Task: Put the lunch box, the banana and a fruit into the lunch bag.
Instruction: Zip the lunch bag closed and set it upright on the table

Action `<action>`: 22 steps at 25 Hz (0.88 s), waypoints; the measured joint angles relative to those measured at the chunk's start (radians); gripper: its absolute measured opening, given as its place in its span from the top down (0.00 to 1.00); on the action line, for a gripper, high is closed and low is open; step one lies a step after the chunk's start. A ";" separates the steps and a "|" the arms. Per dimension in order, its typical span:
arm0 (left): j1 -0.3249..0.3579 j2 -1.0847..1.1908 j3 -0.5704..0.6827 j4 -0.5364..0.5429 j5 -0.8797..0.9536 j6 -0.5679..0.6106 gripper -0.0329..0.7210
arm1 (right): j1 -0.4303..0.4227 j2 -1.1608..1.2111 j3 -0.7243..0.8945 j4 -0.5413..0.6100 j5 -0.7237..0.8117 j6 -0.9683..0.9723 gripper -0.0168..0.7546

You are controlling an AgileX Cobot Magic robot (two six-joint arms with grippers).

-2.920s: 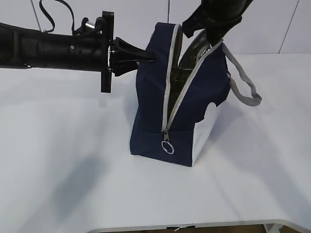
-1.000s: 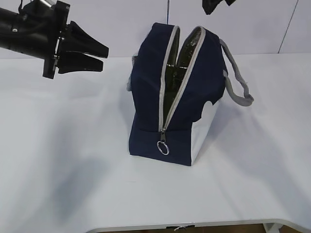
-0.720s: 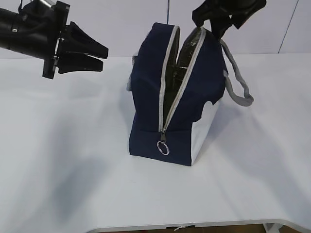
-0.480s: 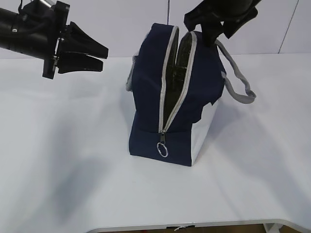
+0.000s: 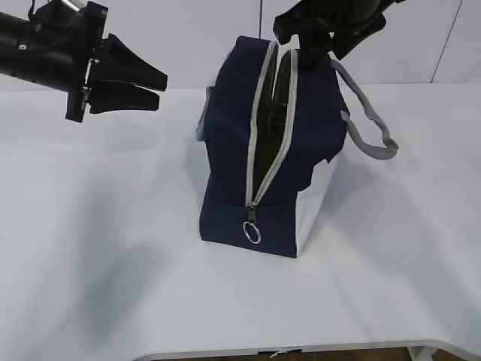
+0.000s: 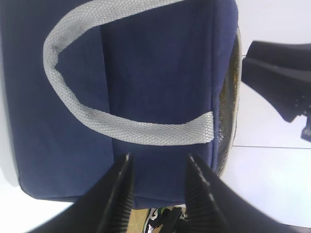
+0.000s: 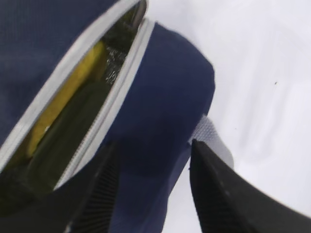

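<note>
The lunch bag (image 5: 270, 150) stands upright on the white surface (image 5: 113, 263), its grey-trimmed zipper undone from the top down to the ring pull (image 5: 252, 233) that hangs low on the near end. Through the parted opening the right wrist view shows silver foil lining and a long yellow shape, the banana (image 7: 68, 90), lying inside along one side, with something dark green beside it that cannot be made out; no lunch box or round fruit can be identified. One grey webbing handle (image 5: 368, 124) droops off the bag's right side, and the other lies flat against the navy side panel in the left wrist view. The left claw (image 5: 154, 86) hangs in the air well to the left of the bag, its fingers apart and empty. The right claw (image 5: 312, 34) sits at the bag's top edge, fingers spread either side of the navy fabric, not pinching it. Behind the surface is a plain white wall.
</note>
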 joint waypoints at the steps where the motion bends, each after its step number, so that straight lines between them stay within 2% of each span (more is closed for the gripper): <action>1: 0.000 0.000 0.000 0.000 0.000 0.000 0.62 | 0.000 0.001 0.000 -0.007 -0.002 0.000 0.46; 8: 0.002 0.000 0.000 0.061 0.000 0.000 0.63 | 0.000 0.000 -0.090 -0.020 0.033 0.000 0.46; 12: 0.019 -0.004 0.000 0.137 0.002 -0.007 0.64 | 0.000 -0.050 -0.102 0.026 0.036 0.000 0.46; 15: 0.036 -0.025 0.000 0.236 0.002 -0.031 0.64 | 0.000 -0.084 -0.102 0.079 0.041 0.000 0.46; 22: 0.044 -0.114 0.000 0.563 0.023 -0.140 0.64 | 0.000 -0.175 -0.070 0.232 0.043 -0.030 0.46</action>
